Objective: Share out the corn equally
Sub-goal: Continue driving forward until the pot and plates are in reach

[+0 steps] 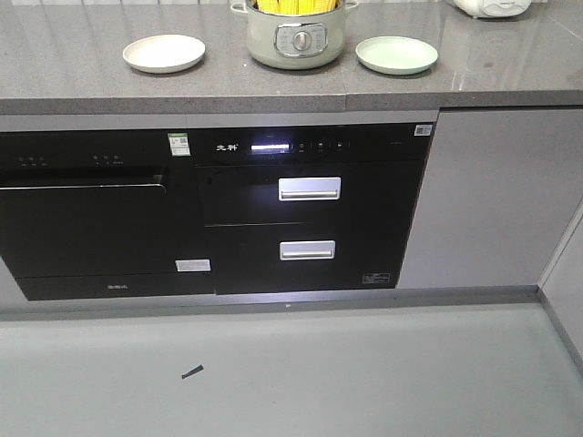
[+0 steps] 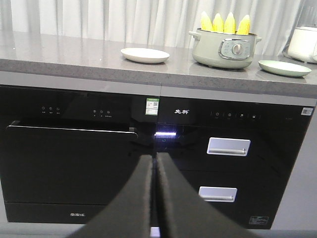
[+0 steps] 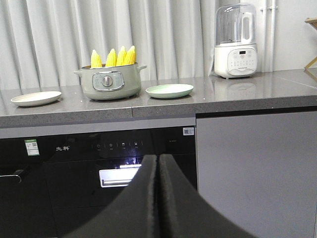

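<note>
Corn is standing tips-up in the pot. Looking stiff, knobbly, light, so I'd be pinching just below a tip. Left hand and right hand are hanging shut, empty.

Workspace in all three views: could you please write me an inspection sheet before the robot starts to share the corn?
Surface: grey stone countertop, no spills seen.
Job's things: four corn cobs stand upright in the pale green pot; the cream plate and the green plate flank the pot, both empty.
Clutter: white appliance on the counter; small dark scrap on the floor.
Grippers: left gripper and right gripper are low in front of the cabinets, fingers pressed together, holding nothing.
Cables: nothing seen.
Surroundings: black appliances under the counter, grey cabinet door, white curtain behind.
</note>
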